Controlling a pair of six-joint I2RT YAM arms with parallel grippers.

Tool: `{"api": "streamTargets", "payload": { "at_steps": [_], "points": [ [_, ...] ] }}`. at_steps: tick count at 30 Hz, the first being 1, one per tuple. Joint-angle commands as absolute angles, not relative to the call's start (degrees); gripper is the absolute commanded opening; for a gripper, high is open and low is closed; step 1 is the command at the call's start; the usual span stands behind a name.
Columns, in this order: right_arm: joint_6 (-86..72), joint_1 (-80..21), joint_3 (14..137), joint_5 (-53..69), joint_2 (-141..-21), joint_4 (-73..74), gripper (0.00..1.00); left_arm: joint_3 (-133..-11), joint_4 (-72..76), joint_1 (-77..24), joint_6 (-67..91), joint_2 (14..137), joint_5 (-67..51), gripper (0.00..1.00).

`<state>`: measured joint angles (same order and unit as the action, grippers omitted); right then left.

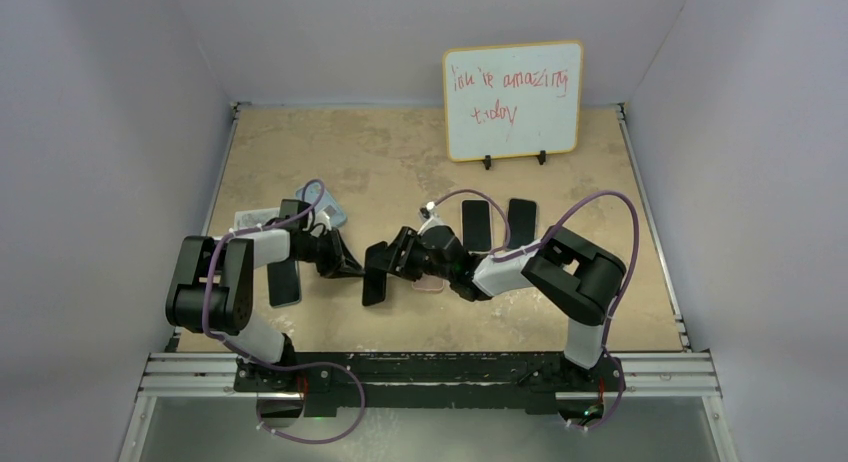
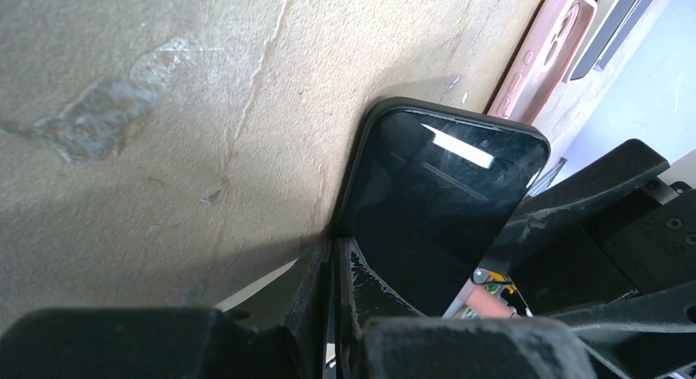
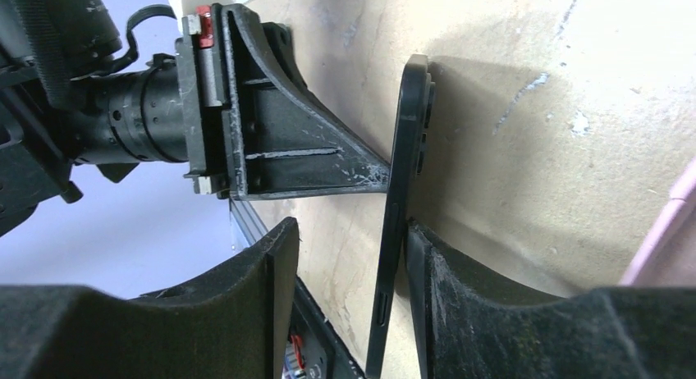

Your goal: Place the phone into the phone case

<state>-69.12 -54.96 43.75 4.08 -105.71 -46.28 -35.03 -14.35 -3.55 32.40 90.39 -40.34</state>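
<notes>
A black phone (image 1: 375, 279) stands on edge on the tan table, tilted, between my two grippers. It shows screen-on in the left wrist view (image 2: 435, 207) and edge-on in the right wrist view (image 3: 402, 190). My left gripper (image 1: 352, 267) is shut, its tip (image 2: 335, 252) touching the phone's lower edge. My right gripper (image 1: 387, 257) is open around the phone (image 3: 351, 231), and the phone leans on its right finger (image 3: 443, 272). The pink phone case (image 1: 432, 285) lies flat beside the right gripper, partly under the arm, and shows in both wrist views (image 2: 538, 63) (image 3: 665, 239).
Two more black phones (image 1: 476, 225) (image 1: 520, 222) lie behind the right arm. Another dark phone (image 1: 284, 282) lies by the left arm, with a pale case (image 1: 335, 214) behind it. A whiteboard (image 1: 512, 100) stands at the back. Walls enclose the table.
</notes>
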Motion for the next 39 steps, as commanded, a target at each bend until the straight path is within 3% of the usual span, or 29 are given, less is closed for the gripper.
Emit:
{"api": "streamTargets", "payload": {
  "at_steps": [1,3,10,13,20,22,29,39],
  "points": [
    [-70.37,-55.19,45.60,3.12,-105.90,-42.66,0.50,-34.45,-13.66,-4.22,32.83,89.03,-41.68,0.08],
    [-70.10,-55.19,46.20,2.53,-105.91,-38.90,0.47,-34.37,-13.62,-4.22,32.78,89.12,-41.66,0.08],
    [-68.57,-55.09,46.44,2.64,-105.20,-36.31,0.14,-34.44,-13.60,-4.22,32.73,88.67,-41.70,0.09],
    [-67.16,-55.01,46.93,2.68,-104.08,-34.61,0.00,-35.00,-14.51,-4.22,32.32,87.49,-41.47,0.21],
    [-62.26,-53.86,48.21,5.25,-98.06,-27.96,0.00,-37.80,-17.93,-4.22,31.63,80.99,-41.52,0.74],
    [-60.50,-53.38,48.62,5.89,-95.52,-24.84,0.00,-38.85,-18.59,-4.49,31.60,78.96,-41.80,0.82],
    [-54.65,-48.53,48.11,7.98,-85.53,-11.90,0.00,-43.61,-19.61,-11.57,30.28,76.07,-39.02,0.88],
    [-50.26,-36.68,48.30,12.47,-77.96,1.59,0.00,-43.86,-8.62,-16.82,32.93,80.36,-40.65,0.87]
  ]
}}
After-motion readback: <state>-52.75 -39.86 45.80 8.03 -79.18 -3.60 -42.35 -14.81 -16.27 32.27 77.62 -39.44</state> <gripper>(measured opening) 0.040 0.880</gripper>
